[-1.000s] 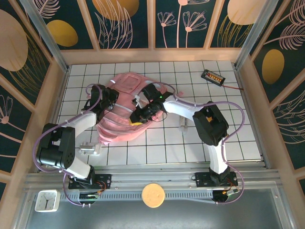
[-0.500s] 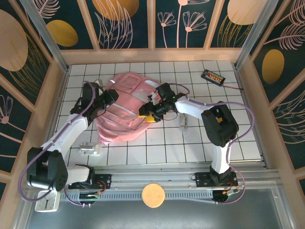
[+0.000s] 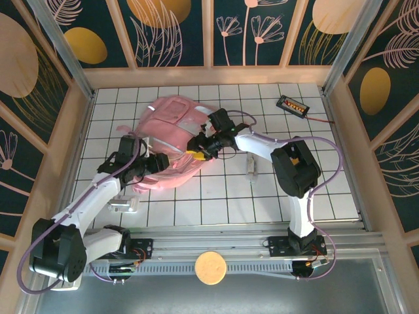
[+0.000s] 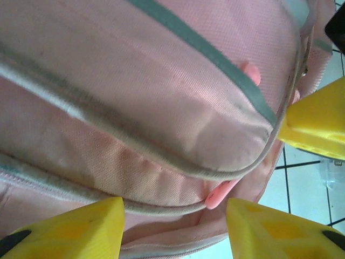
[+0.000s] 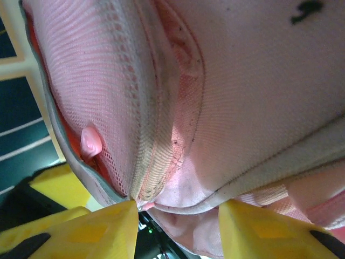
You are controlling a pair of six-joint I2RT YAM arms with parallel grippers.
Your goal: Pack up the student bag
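Note:
The pink student bag (image 3: 171, 134) lies on the white tiled table, left of the middle. My left gripper (image 3: 157, 163) is at the bag's near edge. In the left wrist view it (image 4: 175, 216) is open, its yellow fingertips (image 4: 70, 229) apart, with the bag's zip seam and a pink zip pull (image 4: 218, 195) just ahead. My right gripper (image 3: 196, 152) is at the bag's right edge. Its own view shows it (image 5: 178, 216) open, with pink bag fabric (image 5: 253, 81) bulging between the fingers. One right finger (image 4: 318, 124) also appears beside the bag in the left wrist view.
A black device with a red wire (image 3: 292, 105) lies at the back right. A small clear item (image 3: 252, 171) sits right of the bag, and a silver object (image 3: 123, 205) near my left arm. A round cork disc (image 3: 210, 267) rests on the front rail.
My left gripper has opened and moved from the bag's far left side to its near edge. The bag has sagged and shifted. My right gripper has stayed at the bag's right edge.

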